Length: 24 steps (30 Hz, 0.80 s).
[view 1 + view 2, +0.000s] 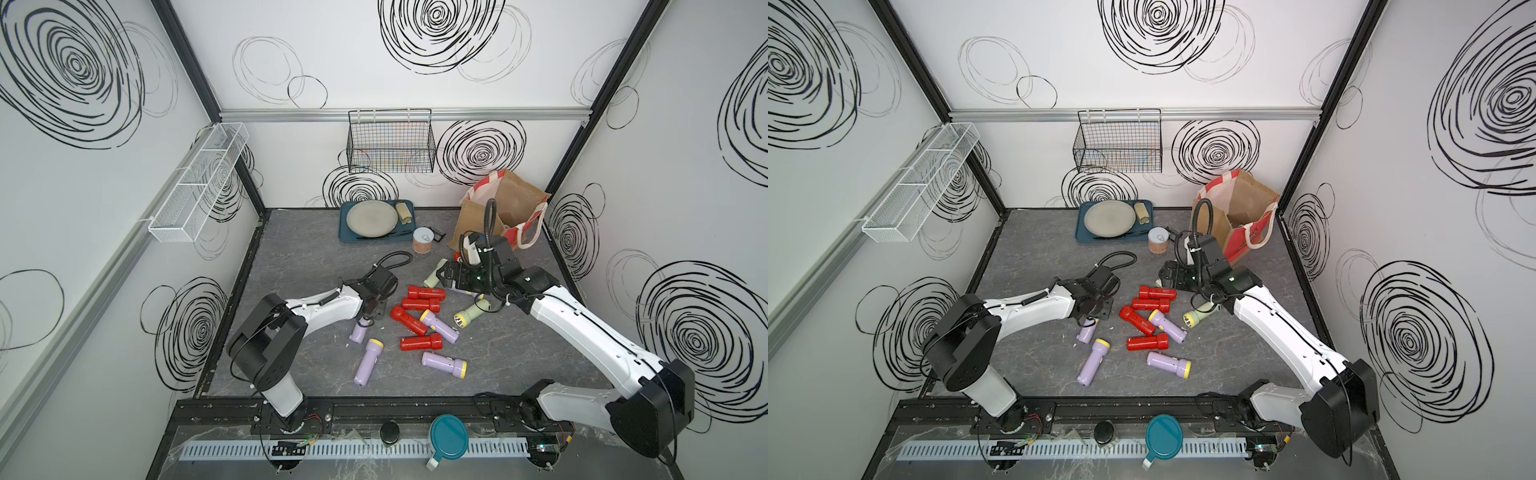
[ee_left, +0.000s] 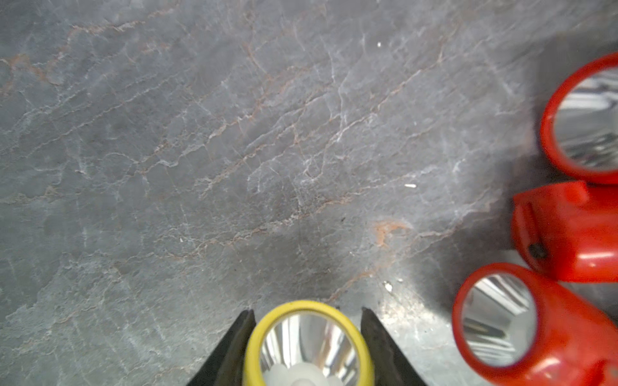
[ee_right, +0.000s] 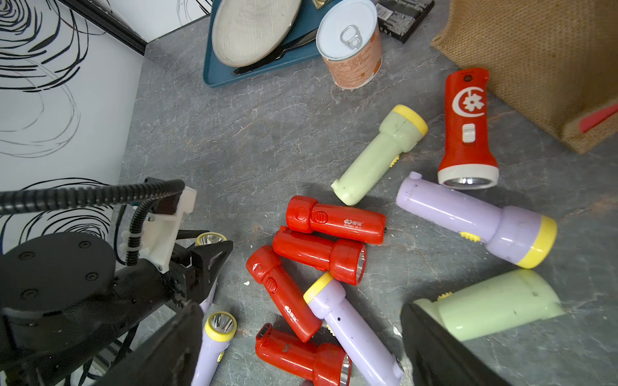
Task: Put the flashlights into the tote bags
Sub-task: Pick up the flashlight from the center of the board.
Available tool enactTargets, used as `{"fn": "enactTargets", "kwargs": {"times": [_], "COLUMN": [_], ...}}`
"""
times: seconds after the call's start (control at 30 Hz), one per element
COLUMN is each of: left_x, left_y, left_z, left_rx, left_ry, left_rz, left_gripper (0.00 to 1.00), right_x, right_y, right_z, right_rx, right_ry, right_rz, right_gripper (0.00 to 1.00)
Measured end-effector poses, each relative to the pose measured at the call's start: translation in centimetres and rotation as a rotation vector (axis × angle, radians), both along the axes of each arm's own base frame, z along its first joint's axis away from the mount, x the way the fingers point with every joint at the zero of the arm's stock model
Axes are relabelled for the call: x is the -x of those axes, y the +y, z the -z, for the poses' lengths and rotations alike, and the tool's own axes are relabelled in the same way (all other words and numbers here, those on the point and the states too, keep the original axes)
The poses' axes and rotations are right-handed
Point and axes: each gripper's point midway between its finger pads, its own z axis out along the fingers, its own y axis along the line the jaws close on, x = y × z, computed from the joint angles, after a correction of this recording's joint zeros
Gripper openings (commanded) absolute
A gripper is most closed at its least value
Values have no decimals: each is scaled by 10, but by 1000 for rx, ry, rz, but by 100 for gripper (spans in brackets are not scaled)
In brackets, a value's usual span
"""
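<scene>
Crowding the desk (image 1: 311,266) centre, torches (image 1: 420,304) lie loose; tin (image 1: 423,240) at 12 o'clock, bag (image 1: 505,208) at 1 o'clock. The left claw (image 2: 307,312) is clamped on a lilac torch (image 2: 307,347); the right claw (image 3: 301,310) gapes wide, empty, above them.

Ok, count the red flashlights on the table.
5. Four red flashlights lie clustered mid-table; a white-rimmed one lies beside the tote bag. More may hide inside it or under the right arm.
</scene>
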Motion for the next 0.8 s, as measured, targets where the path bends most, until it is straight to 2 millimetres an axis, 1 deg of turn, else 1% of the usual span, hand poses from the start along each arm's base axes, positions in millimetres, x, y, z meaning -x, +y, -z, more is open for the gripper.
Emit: {"fn": "enactTargets", "kwargs": {"times": [0.13,0.23,0.33,0.43,0.6,0.8], "left_x": [-2,-7,-13,-17,-17,-21], "left_y": [-1,-1,2,9,24,40], "left_z": [-10,-23,-32,-34,-27,-27], "left_rx": [61,114,160,188,235,369], "left_ry": [-19,-52,-79,-87,-71,-70], "left_rz": [-48,-86,-125,-160,-226,-334], "left_gripper": [7,3,0,0,0,0], "right_x": [9,16,21,19,20,30], "right_y": [-2,-2,-2,3,16,45], "right_z": [4,6,6,1,1,19], "right_rx": [-18,-40,-58,-82,-134,-205], "right_ry": [-4,-18,-28,-51,-77,-76], "right_rz": [-18,-35,-46,-61,-128,-282], "right_gripper": [94,93,93,92,94,95]}}
